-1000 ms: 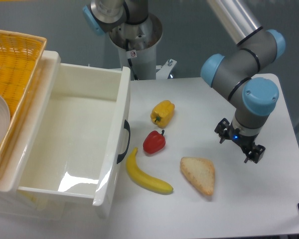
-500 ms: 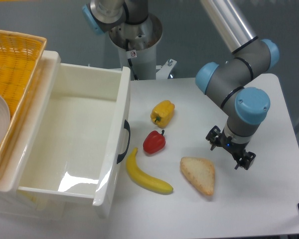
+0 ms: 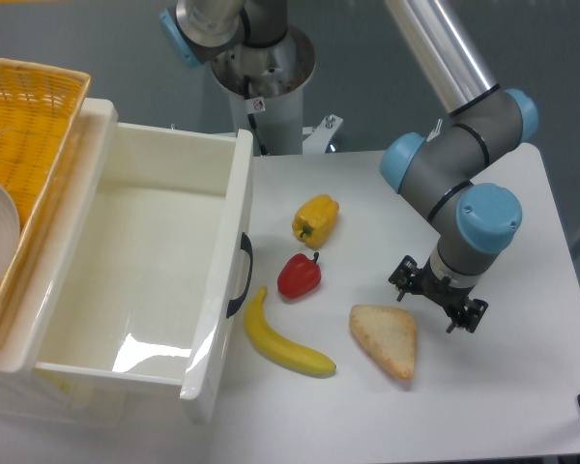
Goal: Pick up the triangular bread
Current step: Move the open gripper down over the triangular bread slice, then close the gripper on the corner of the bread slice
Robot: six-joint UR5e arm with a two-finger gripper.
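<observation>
End effector [image 3: 437, 297] hangs just above the bread's [image 3: 386, 339] far edge, fingers spread wide, nothing held. Bread's flat on the worktop [image 3: 522, 387] near the front edge, beside the banana [image 3: 282, 339]. It's so thin the fingers might just skid over the crust or shove it sideways.

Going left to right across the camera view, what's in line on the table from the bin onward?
White bin → banana → red pepper → bread → tool. The yellow pepper sits above the red one, so I left it out.
</observation>
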